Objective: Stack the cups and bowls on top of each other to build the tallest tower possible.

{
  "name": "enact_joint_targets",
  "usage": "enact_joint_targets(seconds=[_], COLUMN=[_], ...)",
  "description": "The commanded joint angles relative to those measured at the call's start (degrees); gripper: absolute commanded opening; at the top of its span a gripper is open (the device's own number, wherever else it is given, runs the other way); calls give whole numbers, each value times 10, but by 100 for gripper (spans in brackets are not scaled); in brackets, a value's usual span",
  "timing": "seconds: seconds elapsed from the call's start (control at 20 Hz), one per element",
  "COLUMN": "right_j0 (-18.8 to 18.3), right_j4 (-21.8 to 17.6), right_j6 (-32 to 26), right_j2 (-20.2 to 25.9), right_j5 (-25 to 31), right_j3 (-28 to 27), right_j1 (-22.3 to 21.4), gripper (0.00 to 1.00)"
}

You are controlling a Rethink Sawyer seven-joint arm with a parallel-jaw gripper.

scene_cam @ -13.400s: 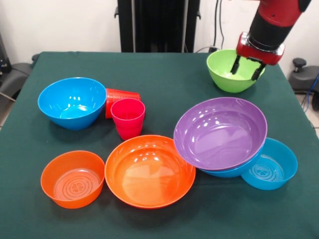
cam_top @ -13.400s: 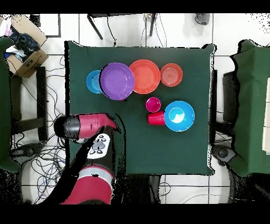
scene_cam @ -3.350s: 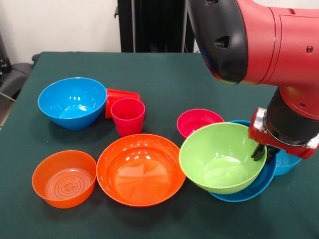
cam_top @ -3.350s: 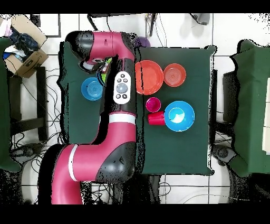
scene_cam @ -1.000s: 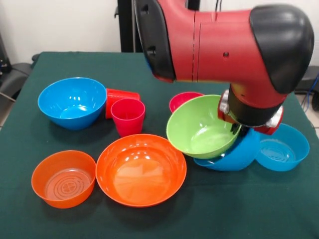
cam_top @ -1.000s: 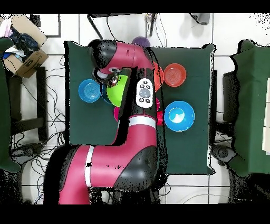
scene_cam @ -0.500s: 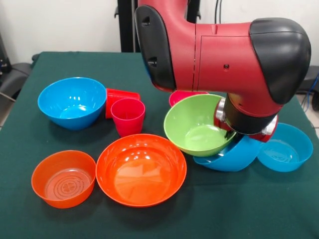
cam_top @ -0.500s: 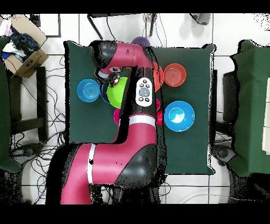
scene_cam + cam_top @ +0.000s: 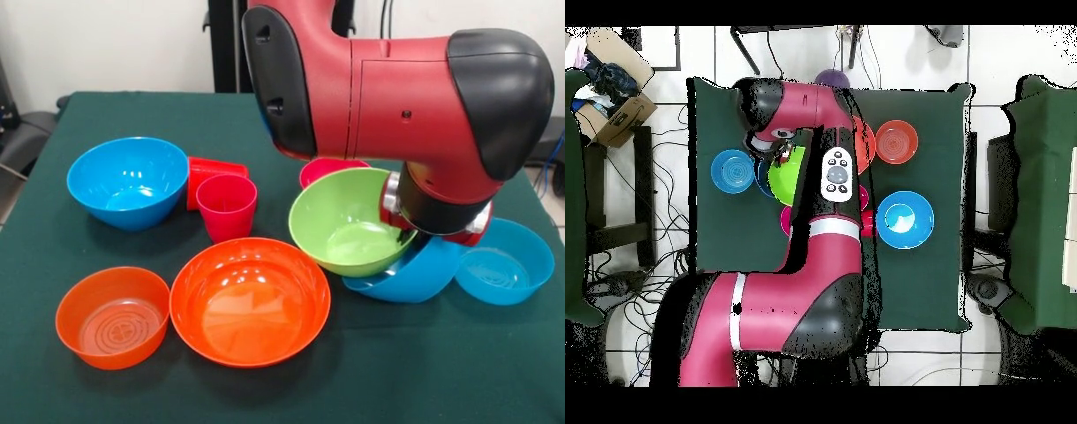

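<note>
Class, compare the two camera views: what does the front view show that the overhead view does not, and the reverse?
Front only: the pink cup upright with the red cup on its side behind it, and the big orange bowl whole. Overhead only: a cardboard box on the floor and the purple bowl past the table's far edge. Both: the arm, the green bowl and the small orange bowl.

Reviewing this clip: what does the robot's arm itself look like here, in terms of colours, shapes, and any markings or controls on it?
The arm is thick and rounded, with glossy red shells and black caps at the joints. In the overhead view a pale oval control panel with round buttons sits on one link. At the wrist a black cylinder ends in a red collar with a silver ring. The pincer itself is hidden behind the wrist, so its details can't be described.
</note>
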Motion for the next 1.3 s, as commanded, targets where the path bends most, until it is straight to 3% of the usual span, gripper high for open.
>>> enact_joint_targets(seconds=[0.05,0.4,0.45,0.6,0.7,0.95,1.3], right_j0=[-1,-12,-14,-17,-19,-23,-31], right_j4=[-49,-36,-41,-35,-31,-11,5], right_j6=[-181,-148,-132,-104,-99,-78,-59], right_j2=[81,95,96,95,96,91,110], right_j5=[-85,-111,-132,-171,-160,-69,21], right_j3=[130,199,203,220,217,194,102], right_j1=[20,-35,-41,-54,-60,-122,-129], gripper=[0,0,100,100,100,100,100])
